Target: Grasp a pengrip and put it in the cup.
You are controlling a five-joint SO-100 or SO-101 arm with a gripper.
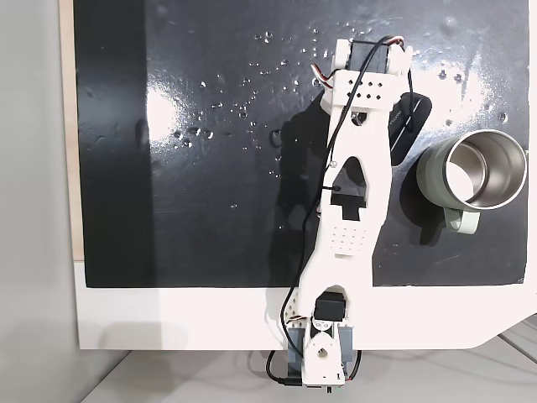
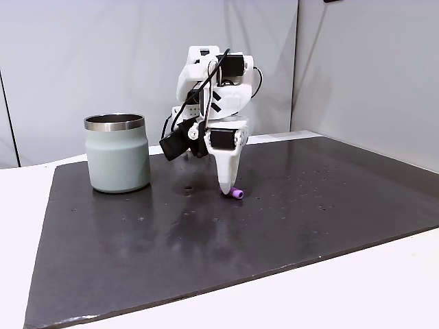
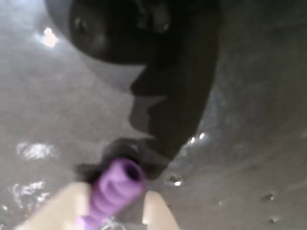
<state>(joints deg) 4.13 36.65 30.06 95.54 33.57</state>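
Pengrip between the pale fingertips, low on the dark worktop

In the wrist view the light-purple pengrip, a short ribbed tube with its open end turned up and to the right, lies between two cream fingers of the hand at the bottom edge. The grey worktop around it glints with small wet-looking spots. A rounded black part, out of focus, hangs at the top, and its dark shadow runs down toward the pengrip.
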